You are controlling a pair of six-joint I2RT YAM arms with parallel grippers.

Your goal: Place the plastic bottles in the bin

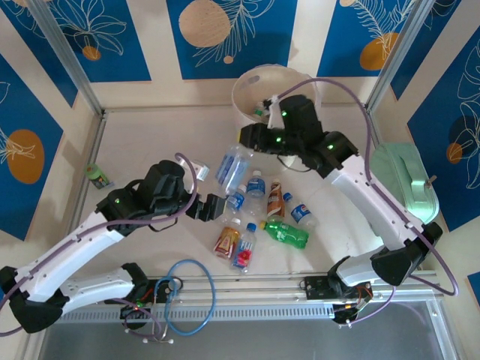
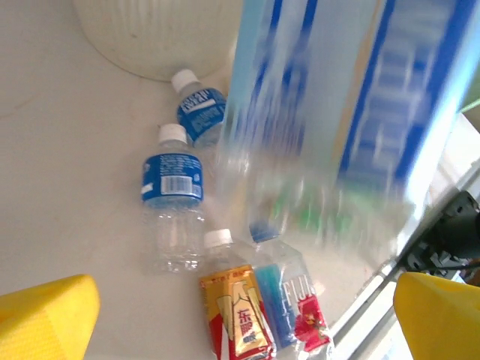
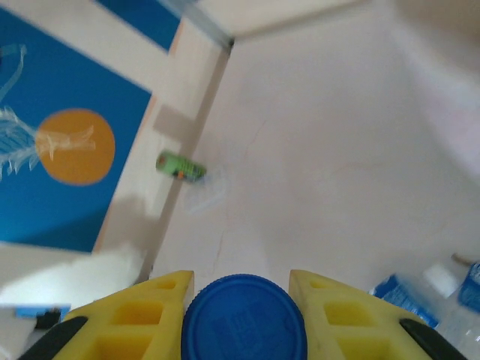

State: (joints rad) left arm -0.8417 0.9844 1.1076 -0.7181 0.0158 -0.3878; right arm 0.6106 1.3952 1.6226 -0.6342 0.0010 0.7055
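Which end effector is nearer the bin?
Right. The right end effector, clamping a blue-capped bottle, is beside the bin; the left end effector is farther off, over the loose bottles.

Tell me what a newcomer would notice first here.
The right gripper clamped on a blue cap stands out first; from above, it seems to belong to the big clear bottle at the middle of the table. Next come the small bottles scattered beside it, with the open left gripper at their edge, and the bin against the far wall.
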